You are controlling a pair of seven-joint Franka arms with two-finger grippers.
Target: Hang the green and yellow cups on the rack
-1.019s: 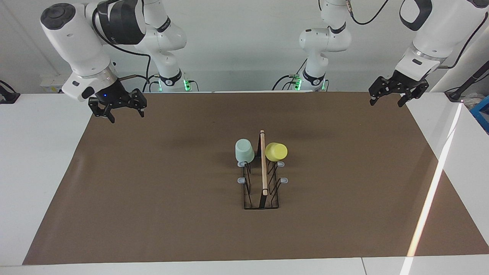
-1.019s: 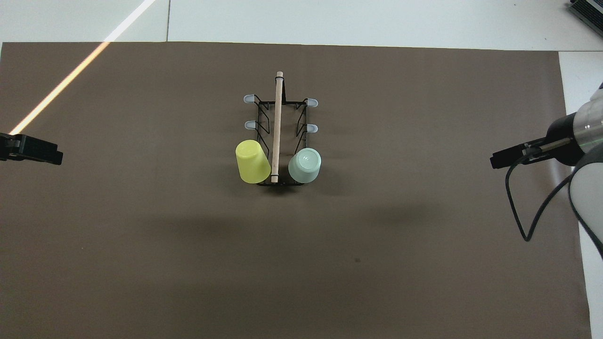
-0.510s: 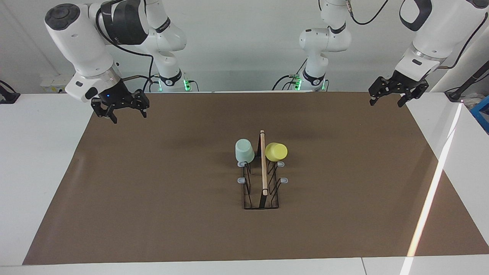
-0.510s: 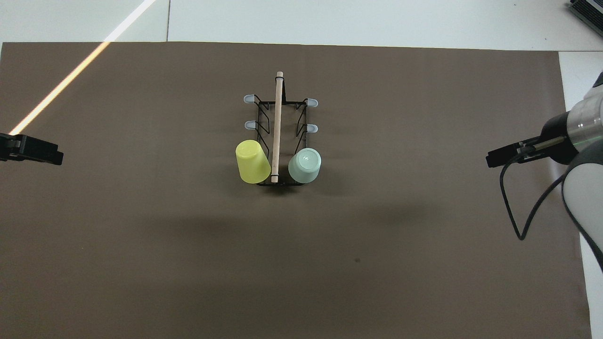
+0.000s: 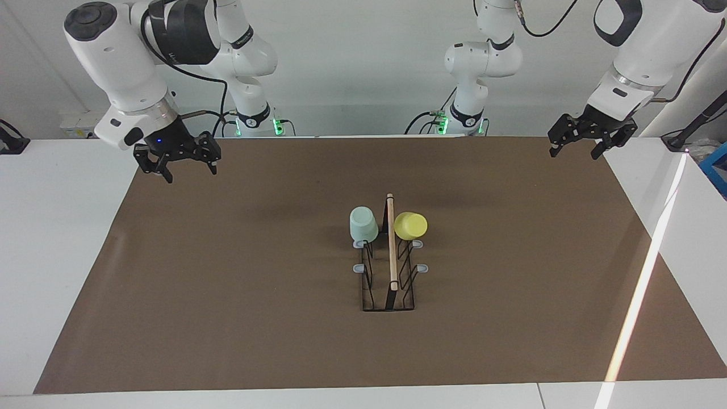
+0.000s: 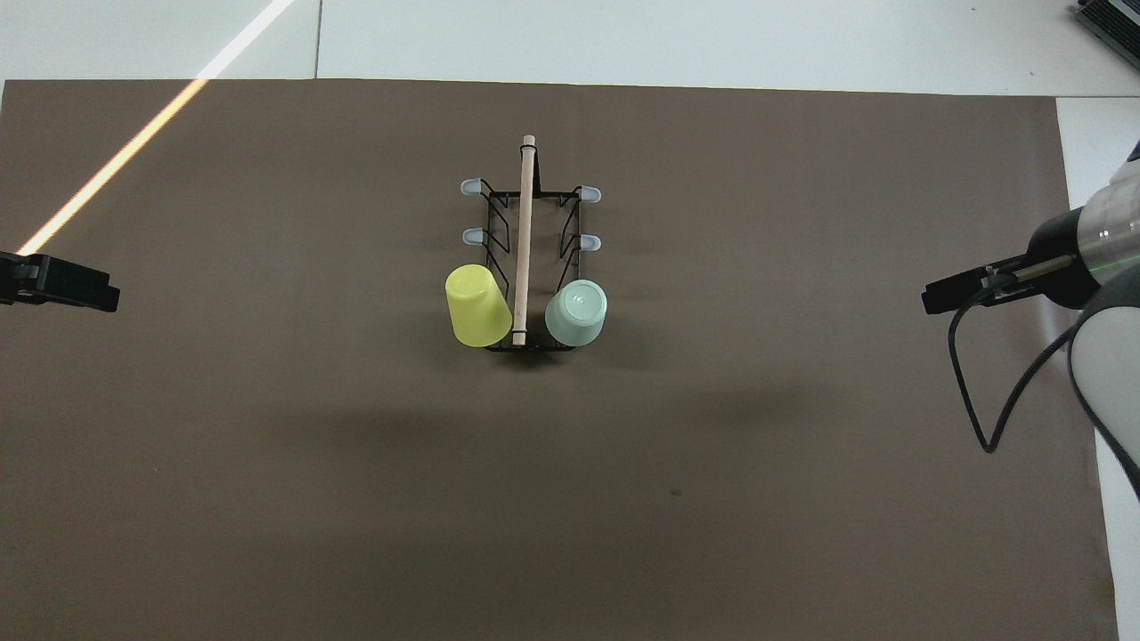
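From the camera facing the robots, you see the rack point(image 5: 389, 271) in the middle of the brown mat point(image 5: 227, 295). The green cup point(image 5: 363, 224) and the yellow cup point(image 5: 410, 225) hang upside down on the 2 prongs nearest the robots, 1 on each side of the wooden rod point(image 5: 391, 241). The green cup is on the right arm's side. The right claw point(image 5: 189, 169) hangs over its corner of the mat, fingers spread and holding nothing. The left claw point(image 5: 575, 150) hangs over the other corner, spread and holding nothing too.

From above, you see the rack point(image 6: 530, 258) with the yellow cup point(image 6: 477, 305) and green cup point(image 6: 576, 312) at the end nearest the robots. The left claw point(image 6: 58, 282) and right claw point(image 6: 957, 293) show only at the edges.
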